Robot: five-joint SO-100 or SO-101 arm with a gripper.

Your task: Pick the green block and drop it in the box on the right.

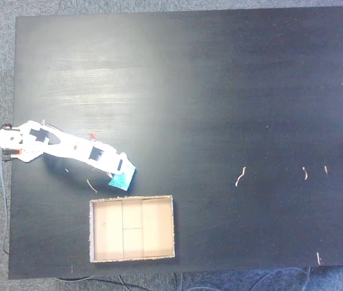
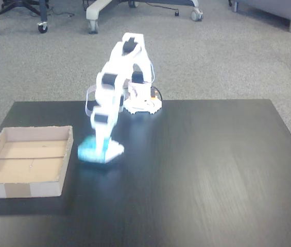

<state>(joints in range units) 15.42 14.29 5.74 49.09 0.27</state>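
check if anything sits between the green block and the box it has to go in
Nothing visible does. The green block is at the end effector, just off the box near its wall. Bare table separates them in both fixed views. Only the low box wall must be cleared. Motion blur hides the grip.

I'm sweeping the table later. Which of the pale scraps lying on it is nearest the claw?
The short curved scrap just left of the green block and above the box, right under the claw. Most of the other scraps lie far off to the right.
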